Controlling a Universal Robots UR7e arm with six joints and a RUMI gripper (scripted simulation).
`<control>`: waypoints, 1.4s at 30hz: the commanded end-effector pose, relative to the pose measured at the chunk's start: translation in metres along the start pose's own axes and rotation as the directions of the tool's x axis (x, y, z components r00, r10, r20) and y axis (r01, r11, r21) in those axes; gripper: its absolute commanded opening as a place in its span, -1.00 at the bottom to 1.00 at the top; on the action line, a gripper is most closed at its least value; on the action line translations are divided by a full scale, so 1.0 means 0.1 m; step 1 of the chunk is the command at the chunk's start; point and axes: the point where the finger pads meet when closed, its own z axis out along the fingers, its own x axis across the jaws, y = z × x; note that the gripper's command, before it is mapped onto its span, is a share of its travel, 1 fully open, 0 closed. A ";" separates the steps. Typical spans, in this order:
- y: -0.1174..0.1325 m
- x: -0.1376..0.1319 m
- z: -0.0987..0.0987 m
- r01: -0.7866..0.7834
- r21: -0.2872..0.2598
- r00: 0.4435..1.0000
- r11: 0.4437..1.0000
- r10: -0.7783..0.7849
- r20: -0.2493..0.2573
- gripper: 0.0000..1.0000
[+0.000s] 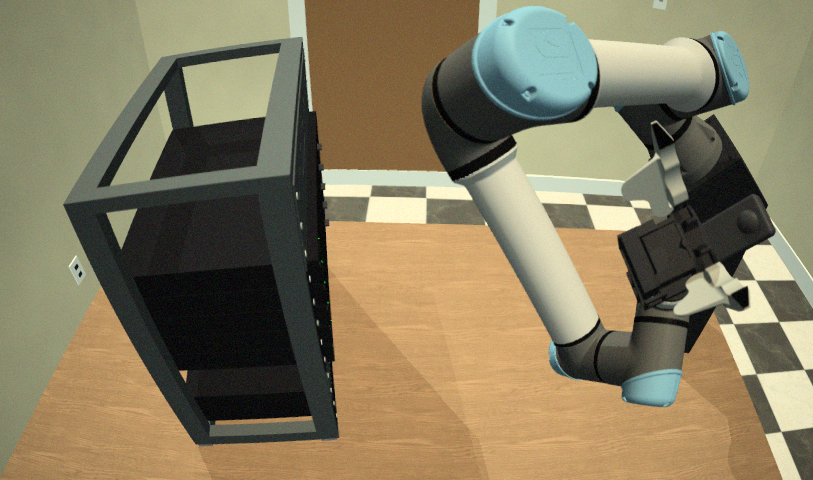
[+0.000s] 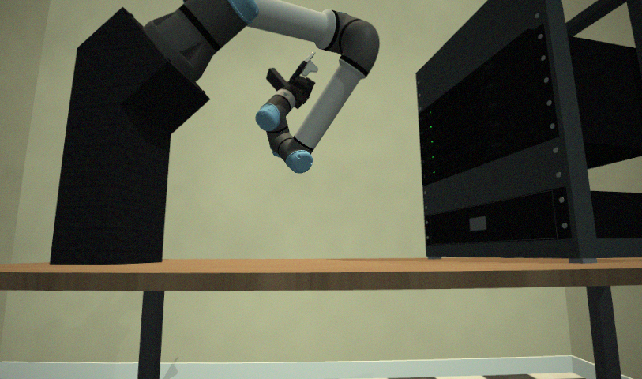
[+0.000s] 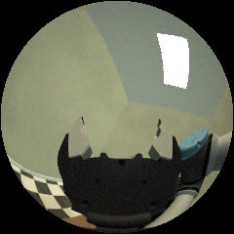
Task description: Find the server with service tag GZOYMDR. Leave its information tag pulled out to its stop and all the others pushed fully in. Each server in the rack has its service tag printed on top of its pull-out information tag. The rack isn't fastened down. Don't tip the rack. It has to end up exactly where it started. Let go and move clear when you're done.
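A dark grey open-frame rack [image 1: 220,237] stands on the wooden table at the left. It also shows in the exterior view [image 2: 535,136] at the right. Black servers [image 2: 488,112] fill its front, with small green lights. Small tabs [image 1: 322,178] stick out along the front edge; no printed tag is readable. My gripper [image 1: 690,231] is open and empty, high above the table's right side, far from the rack. In the wrist view the gripper [image 3: 119,132] points up at wall and ceiling. The rack is not in the wrist view.
The arm's black pedestal [image 2: 112,155] stands at the table's other end. A brown door [image 1: 392,83] is behind the table. The checkered floor [image 1: 773,356] lies past the table's right edge. A ceiling light [image 3: 175,59] shows in the wrist view.
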 end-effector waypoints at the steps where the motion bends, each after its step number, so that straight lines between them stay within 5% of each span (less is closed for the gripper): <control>1: 0.23 -0.02 -0.08 0.031 -0.027 0.999 0.999 -0.030 0.014 1.00; 42: 1.91 0.14 -0.93 0.279 -0.224 0.957 0.934 -0.250 0.149 1.00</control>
